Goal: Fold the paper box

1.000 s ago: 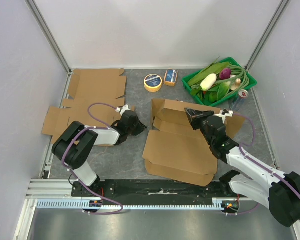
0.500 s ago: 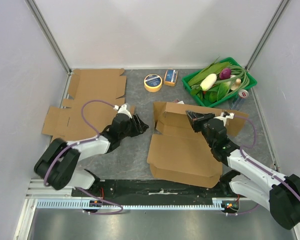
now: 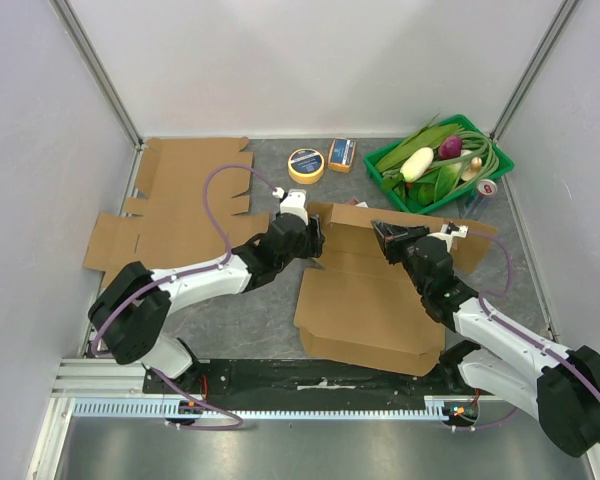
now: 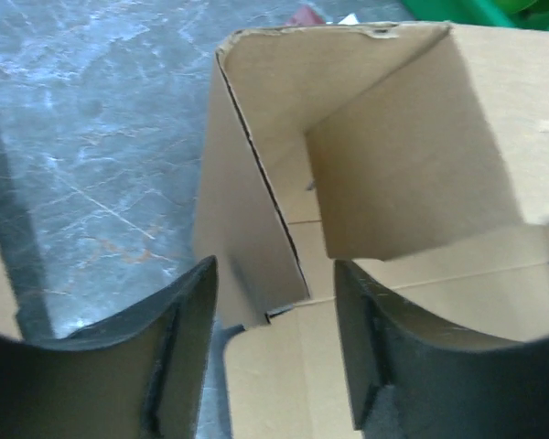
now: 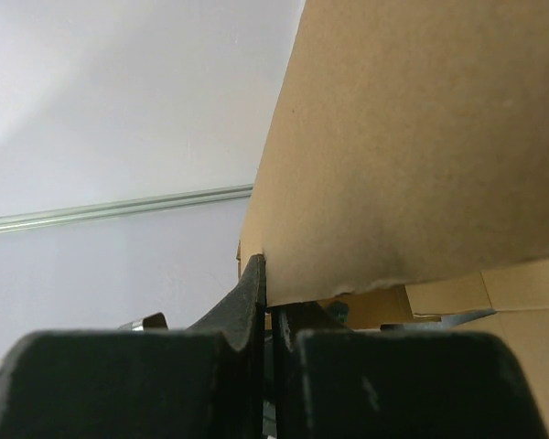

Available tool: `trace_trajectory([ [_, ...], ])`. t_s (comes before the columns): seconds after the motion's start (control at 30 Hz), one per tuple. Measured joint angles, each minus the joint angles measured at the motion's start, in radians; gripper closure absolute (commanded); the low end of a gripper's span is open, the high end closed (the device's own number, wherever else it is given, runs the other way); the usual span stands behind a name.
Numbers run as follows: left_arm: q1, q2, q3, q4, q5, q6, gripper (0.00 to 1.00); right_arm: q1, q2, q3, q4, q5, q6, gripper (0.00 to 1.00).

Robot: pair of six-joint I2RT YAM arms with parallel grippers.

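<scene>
Flat cardboard sheets (image 3: 185,195) lie on the grey surface (image 3: 245,310) well to the left of the left claw (image 3: 316,240). That claw hangs spread at the left rear corner of the paper box (image 3: 365,305), its two fingers straddling the upright side flap (image 4: 256,219) without visibly touching it. The box sits half-formed between the two claws, with its base flat on the surface and its back wall (image 3: 352,226) lifted. To the right, the right claw (image 3: 384,236) is pressed together on the top edge of that wall, pinching the cardboard and holding it up. The step in hand appears to be forming the left corner. The next move likely calls for the left claw to close on the flap, or nudge it inward against the back wall, while the right claw steadies the wall.
</scene>
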Motion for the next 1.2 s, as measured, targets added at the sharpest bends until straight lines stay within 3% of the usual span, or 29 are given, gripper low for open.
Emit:
trace_trajectory([
  [0.03, 0.000, 0.013, 0.014, -0.015, -0.018, 0.002, 0.61, 0.000, 0.000, 0.000, 0.000, 0.000, 0.000, 1.00],
  [0.2, 0.002, 0.027, 0.031, -0.066, -0.045, 0.014, 0.98, 0.000, 0.000, 0.000, 0.000, 0.000, 0.000, 1.00],
  [0.37, 0.016, 0.013, 0.031, -0.091, -0.020, 0.024, 0.98, -0.007, 0.000, 0.000, 0.000, 0.002, 0.000, 1.00],
  [0.83, 0.006, -0.085, 0.005, -0.122, 0.259, -0.042, 0.98, 0.001, -0.013, -0.031, 0.047, 0.048, 0.004, 1.00],
  [1.13, -0.041, -0.067, -0.043, -0.030, 0.280, -0.051, 0.98, 0.017, -0.037, -0.049, 0.037, 0.049, -0.049, 1.00],
  [1.2, -0.047, -0.066, -0.063, 0.003, 0.275, -0.051, 0.91, 0.018, -0.056, -0.058, 0.033, 0.049, -0.080, 1.00],
])
